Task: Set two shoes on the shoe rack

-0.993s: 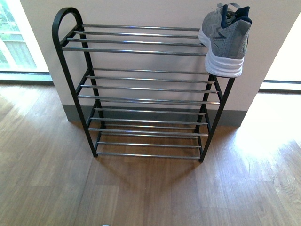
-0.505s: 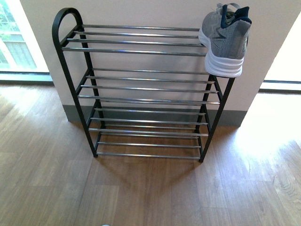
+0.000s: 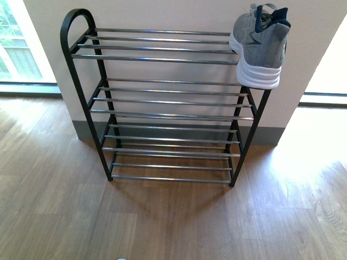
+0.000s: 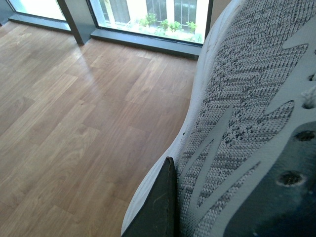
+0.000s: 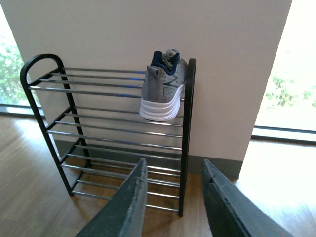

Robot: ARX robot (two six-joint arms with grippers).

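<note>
Now one shoe atop rack; left tool grasping second shoe; right tool released.

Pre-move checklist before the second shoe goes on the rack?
1. First shoe seated on rack's top tier, right end: ok.
2. Second shoe held off the floor by left gripper: ok.
3. Bare bars left of first shoe: ok.
4. Right gripper open, empty, short of rack: ok.
5. Left arm's path to rack: cannot tell, arm outside front view.
</note>
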